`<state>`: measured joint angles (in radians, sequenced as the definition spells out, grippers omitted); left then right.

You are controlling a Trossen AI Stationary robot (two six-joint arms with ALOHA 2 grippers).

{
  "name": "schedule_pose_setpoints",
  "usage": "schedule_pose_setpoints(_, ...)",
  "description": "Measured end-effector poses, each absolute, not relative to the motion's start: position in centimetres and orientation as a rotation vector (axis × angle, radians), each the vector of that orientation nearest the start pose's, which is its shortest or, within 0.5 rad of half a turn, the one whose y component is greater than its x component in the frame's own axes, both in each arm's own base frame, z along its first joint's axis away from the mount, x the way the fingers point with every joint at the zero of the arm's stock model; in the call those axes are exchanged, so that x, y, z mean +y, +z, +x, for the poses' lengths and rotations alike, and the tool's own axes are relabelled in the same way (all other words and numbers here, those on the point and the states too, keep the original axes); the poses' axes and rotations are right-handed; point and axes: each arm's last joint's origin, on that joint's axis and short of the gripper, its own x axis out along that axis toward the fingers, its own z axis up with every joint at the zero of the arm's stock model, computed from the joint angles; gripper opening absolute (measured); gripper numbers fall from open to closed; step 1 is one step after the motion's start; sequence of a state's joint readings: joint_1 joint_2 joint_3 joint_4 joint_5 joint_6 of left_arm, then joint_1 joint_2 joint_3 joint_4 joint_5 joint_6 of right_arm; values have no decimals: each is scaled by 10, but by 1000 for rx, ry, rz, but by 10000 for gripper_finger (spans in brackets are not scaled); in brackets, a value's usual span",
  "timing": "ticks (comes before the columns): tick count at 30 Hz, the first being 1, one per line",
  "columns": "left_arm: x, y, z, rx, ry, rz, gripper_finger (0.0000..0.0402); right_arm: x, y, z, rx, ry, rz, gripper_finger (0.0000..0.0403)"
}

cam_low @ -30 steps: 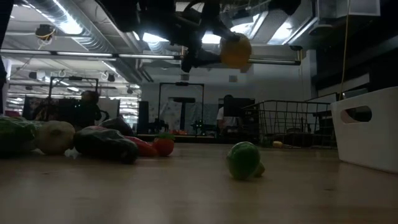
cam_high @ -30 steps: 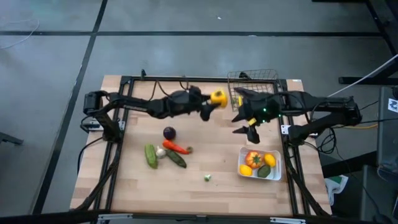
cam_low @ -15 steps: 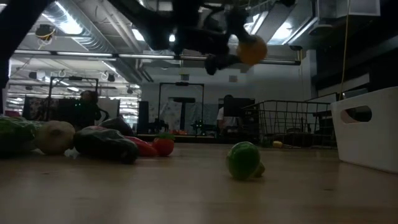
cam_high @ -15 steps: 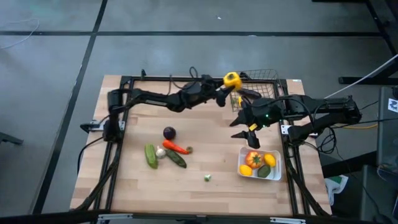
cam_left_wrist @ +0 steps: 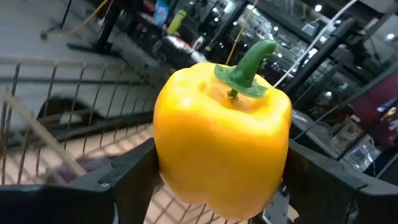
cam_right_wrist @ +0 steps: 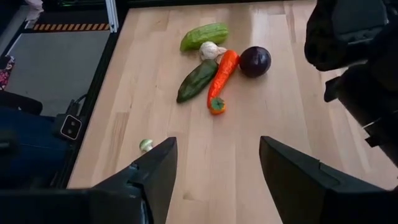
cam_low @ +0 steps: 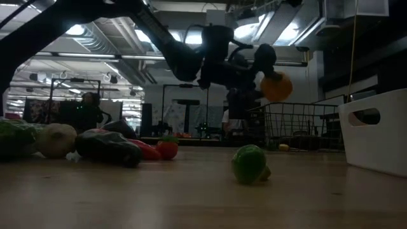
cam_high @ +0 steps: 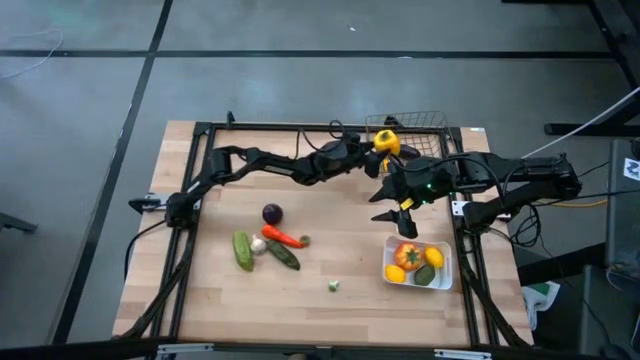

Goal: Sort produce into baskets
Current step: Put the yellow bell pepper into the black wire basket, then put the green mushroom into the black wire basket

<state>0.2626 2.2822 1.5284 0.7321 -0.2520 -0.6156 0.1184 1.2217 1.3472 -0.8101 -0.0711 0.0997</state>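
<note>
On the pale wooden tabletop, nearest the front edge, a small round green-and-white vegetable lies alone, well apart from the rest. To its right sits the shallow white rectangular tray with rounded corners, which holds an orange-red piece, two yellow pieces and a green one. Farther back on the left lies a loose cluster: a light green cucumber on the left, a white garlic bulb just beside it, a darker green cucumber and a red chili pepper side by side, and a round purple eggplant just behind the chili pepper. Right of centre, behind the tray, the right pincer hangs over bare wood with its two dark fingers spread apart and nothing between them; its wrist view looks across at the cluster. Farther still, the left arm reaches across from the left side, and the left pincer grips a glossy yellow bell pepper with a green stem, one finger pressed to each side of it. The pepper is raised in the air at the near-left rim of the square metal wire-mesh basket, which stands at the far right edge of the tabletop.
</note>
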Motion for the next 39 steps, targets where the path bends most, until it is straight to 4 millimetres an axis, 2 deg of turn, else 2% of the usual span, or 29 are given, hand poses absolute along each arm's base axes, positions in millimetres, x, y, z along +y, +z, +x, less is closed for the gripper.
schedule_pose_setpoints(16,144,173,487,-107,538,-621,307,30,381,238,694,147,77,225)
schedule_pose_setpoints(27,142,173,488,-108,527,-634,373,30,381,238,693,146,77,225)
schedule_pose_setpoints(33,142,173,488,-109,527,-638,378,30,381,238,693,146,77,225)
schedule_pose_setpoints(39,142,176,487,-139,512,-733,375,30,381,238,693,146,77,225)
